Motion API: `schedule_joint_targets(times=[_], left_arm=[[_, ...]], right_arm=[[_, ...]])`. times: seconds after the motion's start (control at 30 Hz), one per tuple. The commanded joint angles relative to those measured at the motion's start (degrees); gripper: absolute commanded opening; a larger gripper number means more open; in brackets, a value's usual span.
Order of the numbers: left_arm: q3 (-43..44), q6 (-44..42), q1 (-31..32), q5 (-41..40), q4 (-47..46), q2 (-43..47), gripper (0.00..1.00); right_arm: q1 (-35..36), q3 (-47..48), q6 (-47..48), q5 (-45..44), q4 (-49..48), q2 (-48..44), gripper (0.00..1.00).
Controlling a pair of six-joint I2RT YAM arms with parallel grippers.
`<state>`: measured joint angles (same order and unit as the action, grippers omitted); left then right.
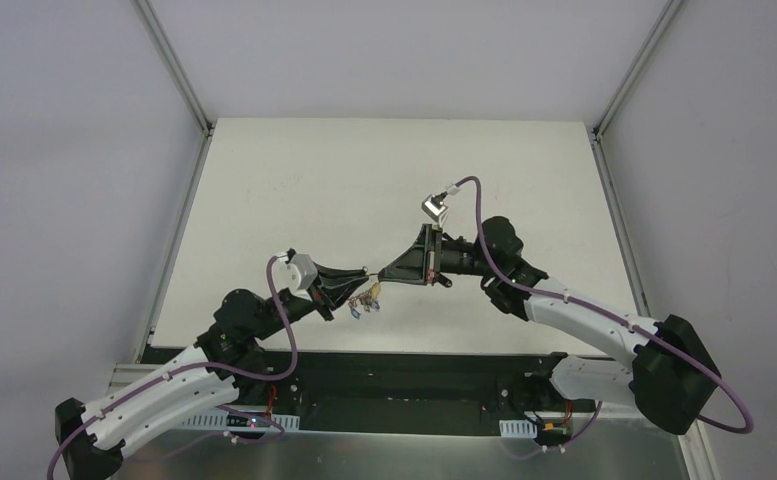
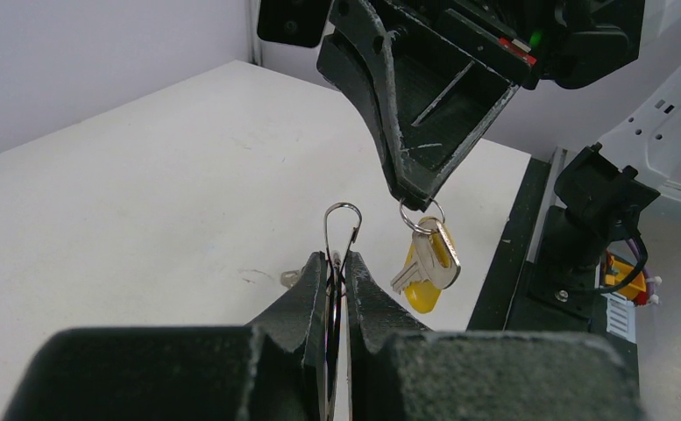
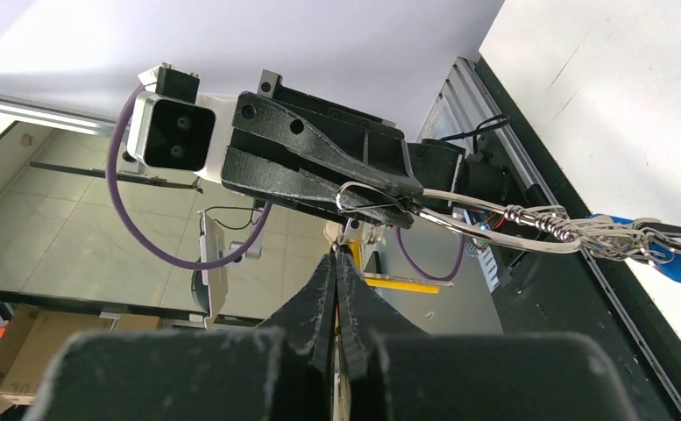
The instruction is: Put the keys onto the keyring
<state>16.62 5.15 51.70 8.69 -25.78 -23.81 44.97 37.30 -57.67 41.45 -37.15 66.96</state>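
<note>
One key with a yellow tag dangles from a small ring (image 2: 422,217) pinched in the right gripper (image 2: 411,200), in mid-air above the table (image 2: 144,175). Just beside it, the left gripper (image 2: 338,263) is clamped on the keyring (image 2: 342,207), whose loop pokes upward.

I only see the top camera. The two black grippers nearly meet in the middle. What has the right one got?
Observer: In the left wrist view, a silver metal key with a yellow tag dangles from the shut tips of the right gripper.
Operator: And the left one?
Observer: The left gripper is shut on the thin round silver wire keyring; its loop pokes up past the fingertips.
Operator: Is the key on it?
Observer: Not yet. That view shows a gap between loop and key.
</note>
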Motion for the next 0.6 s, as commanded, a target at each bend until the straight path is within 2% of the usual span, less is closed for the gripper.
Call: schedule_joint_targets(times=[0.0,0.57], left_arm=[[-0.8,-0.9,-0.1,-0.6,-6.7,1.4,0.00],[-1.5,-0.7,-0.1,1.1,-8.4,1.9,0.00]], right_arm=[[0.8,0.8,-1.0,1.6,-5.5,1.1,0.00],[2.0,0.7,-5.3,-2.1,-12.2,5.4,0.00]])
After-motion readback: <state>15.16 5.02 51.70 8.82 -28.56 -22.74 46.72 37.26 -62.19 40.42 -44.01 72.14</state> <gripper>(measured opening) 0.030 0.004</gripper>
